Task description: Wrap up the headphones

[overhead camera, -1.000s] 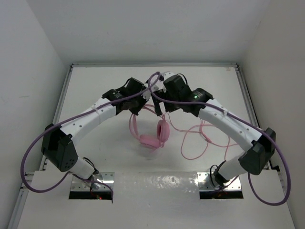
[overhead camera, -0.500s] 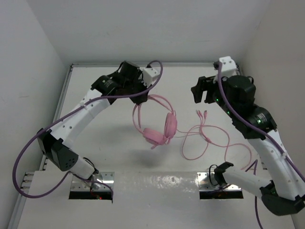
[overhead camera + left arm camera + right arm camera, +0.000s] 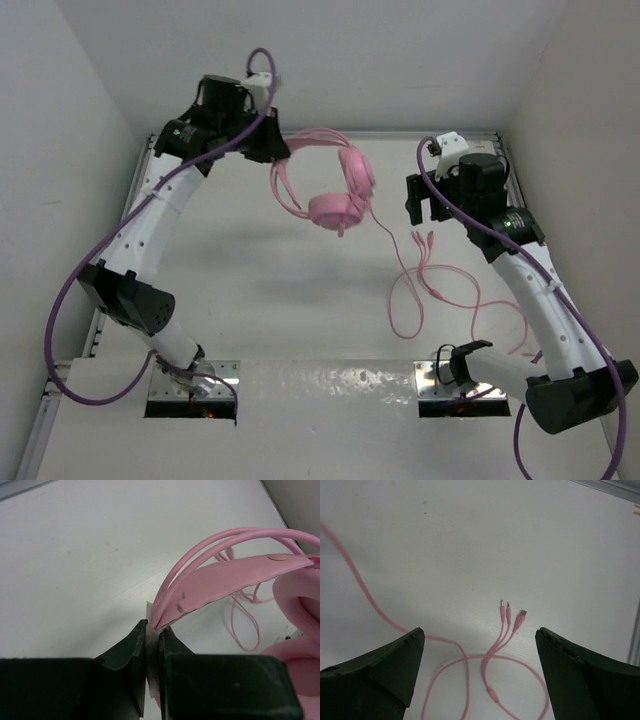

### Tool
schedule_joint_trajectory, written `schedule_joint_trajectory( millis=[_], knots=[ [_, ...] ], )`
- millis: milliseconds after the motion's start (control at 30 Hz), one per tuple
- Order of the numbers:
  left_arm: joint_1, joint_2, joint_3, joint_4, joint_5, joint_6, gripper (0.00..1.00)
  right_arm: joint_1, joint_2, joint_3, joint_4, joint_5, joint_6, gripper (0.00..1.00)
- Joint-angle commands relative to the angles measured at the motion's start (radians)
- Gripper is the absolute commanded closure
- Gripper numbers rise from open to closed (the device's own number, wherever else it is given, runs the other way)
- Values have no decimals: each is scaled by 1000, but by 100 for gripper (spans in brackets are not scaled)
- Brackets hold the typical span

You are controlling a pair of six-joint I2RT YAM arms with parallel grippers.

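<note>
Headphones [image 3: 335, 205] lifted higher by L gripper [image 3: 152, 630], clenched on headband [image 3: 230, 577]; R gripper [image 3: 479, 632], gaping over plugs [image 3: 510, 614], should drop & pinch cable [image 3: 370, 605] nr them.

1. The left claw [image 3: 278, 152] sits over the back of the counter [image 3: 230, 300], left of centre, with the headband [image 3: 220, 575] pinched between its fingers.
2. The headphones [image 3: 355, 175] hang to its right, lifted off the counter, with the earcups [image 3: 330, 210] at the end away from the claw.
3. The cable [image 3: 410, 300] runs from the earcups down to the right and lies in loops on the counter, right of centre.
4. The plugs [image 3: 511, 615] lie side by side on the counter behind the loops — beneath the right claw [image 3: 477, 637], which stands apart to the right of the headphones.
</note>
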Motion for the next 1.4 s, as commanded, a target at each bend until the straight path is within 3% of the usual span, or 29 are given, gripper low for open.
schedule_joint_trajectory(
  millis=[0, 67, 167, 333, 433, 633, 767, 967, 1067, 1200, 1300, 1367],
  knots=[
    [192, 13, -40, 101, 180, -184, 100, -38, -40, -125, 172, -256, -60, 9],
    [217, 13, -66, 112, 176, -190, 100, -38, -56, -203, 320, -363, -101, 9],
    [230, 3, -80, 148, 186, -202, 100, -37, -33, -331, 486, -406, -124, 10],
    [295, 26, -57, 201, 183, -260, 100, -8, 188, -349, 653, -414, -81, 14],
    [383, 66, -59, 219, 263, -341, 100, 46, 327, -325, 755, -381, -94, 9],
    [389, 97, -30, 236, 284, -349, 100, 107, 600, -241, 923, -197, -50, 2],
    [389, 117, 3, 242, 260, -348, 100, 107, 685, -155, 882, -39, 17, 4],
    [397, 158, 87, 260, 271, -348, 100, 113, 743, -144, 840, -87, 14, 8],
    [403, 177, 127, 276, 286, -362, 100, 116, 792, -77, 753, -113, 24, 19],
    [404, 186, 171, 280, 286, -354, 100, 118, 868, -44, 716, -114, 89, 42],
    [414, 187, 149, 320, 338, -416, 100, 121, 914, 3, 682, -143, 138, 96],
    [414, 186, 129, 363, 372, -460, 100, 144, 909, 25, 659, -137, 190, 100]
  ],
)
